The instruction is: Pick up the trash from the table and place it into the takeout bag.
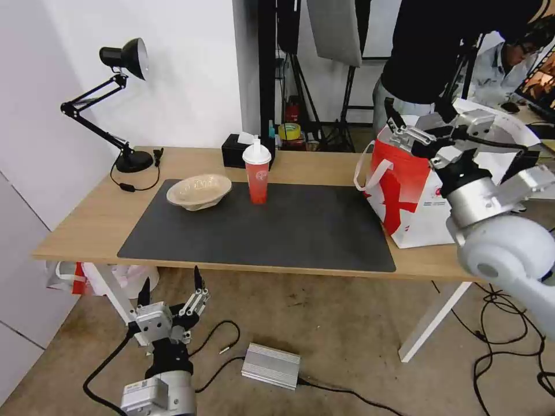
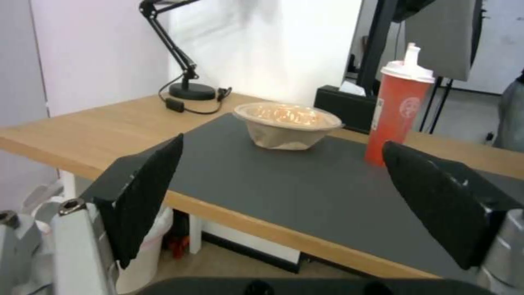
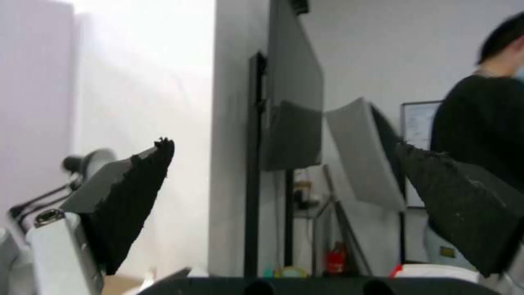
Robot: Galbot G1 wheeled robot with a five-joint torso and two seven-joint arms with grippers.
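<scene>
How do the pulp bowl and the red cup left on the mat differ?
The pulp bowl is beige, wide and shallow; the red cup is tall and narrow. The pulp bowl is open on top; the red cup has a white dome lid. The pulp bowl sits nearer the desk lamp. Both stand upright on the dark mat, untouched.

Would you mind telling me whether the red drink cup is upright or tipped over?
Upright: the red drink cup stands on its base on the dark mat, domed lid on top.
</scene>
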